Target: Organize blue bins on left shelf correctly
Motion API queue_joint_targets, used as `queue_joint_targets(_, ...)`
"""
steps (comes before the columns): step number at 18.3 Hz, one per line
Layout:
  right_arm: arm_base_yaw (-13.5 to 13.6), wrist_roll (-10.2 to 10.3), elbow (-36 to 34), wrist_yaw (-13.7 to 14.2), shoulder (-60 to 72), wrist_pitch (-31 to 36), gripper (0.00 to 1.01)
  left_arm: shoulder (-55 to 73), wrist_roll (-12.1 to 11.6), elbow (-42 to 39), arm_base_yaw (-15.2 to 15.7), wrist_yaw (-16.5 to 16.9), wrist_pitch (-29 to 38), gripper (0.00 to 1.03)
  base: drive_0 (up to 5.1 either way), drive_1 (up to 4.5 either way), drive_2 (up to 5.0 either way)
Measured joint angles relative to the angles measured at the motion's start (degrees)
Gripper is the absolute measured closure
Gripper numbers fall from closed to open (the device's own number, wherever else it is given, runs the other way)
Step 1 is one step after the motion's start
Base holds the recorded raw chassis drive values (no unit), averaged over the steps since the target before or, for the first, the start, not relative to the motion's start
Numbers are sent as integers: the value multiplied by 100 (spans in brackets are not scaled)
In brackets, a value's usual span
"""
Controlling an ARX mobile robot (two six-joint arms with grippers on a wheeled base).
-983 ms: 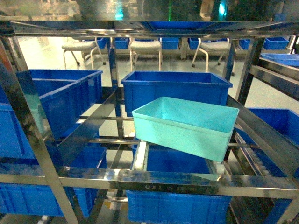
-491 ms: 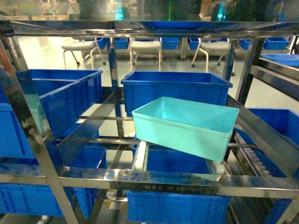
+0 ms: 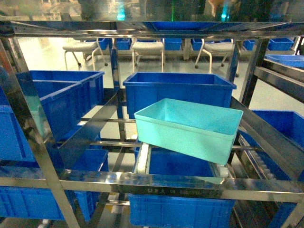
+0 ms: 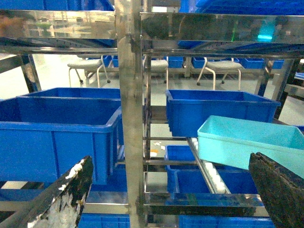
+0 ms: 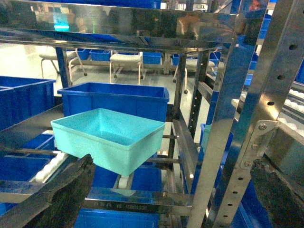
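Shelf [image 3: 142, 183]: turquoise bin [image 3: 190, 128] tilted, prob. unheld.

White chairs [image 3: 147, 50] with thin metal legs stand on the pale floor [image 3: 42, 59] in the background.

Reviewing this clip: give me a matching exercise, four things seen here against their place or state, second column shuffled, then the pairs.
Things:
1. light turquoise rectangular plastic tub
2. royal-blue plastic bin right behind the tub
3. white-seated chairs with metal legs
4. shiny stainless-steel front rail

Place or state:
A. on the floor beyond the rack
B. tilted, empty, in the middle bay
C. crossing the head view below the tub
D. level, farther back in the middle bay

Pairs: 1-B, 2-D, 3-A, 4-C
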State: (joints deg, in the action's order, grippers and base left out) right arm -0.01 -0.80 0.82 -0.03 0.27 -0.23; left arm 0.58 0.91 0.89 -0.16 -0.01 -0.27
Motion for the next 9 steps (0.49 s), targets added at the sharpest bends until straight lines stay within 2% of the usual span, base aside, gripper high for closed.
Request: queue_joint_targets(9,0,0,0,0,0,2,3,0,0,0,0,0,0,5,0,0,0)
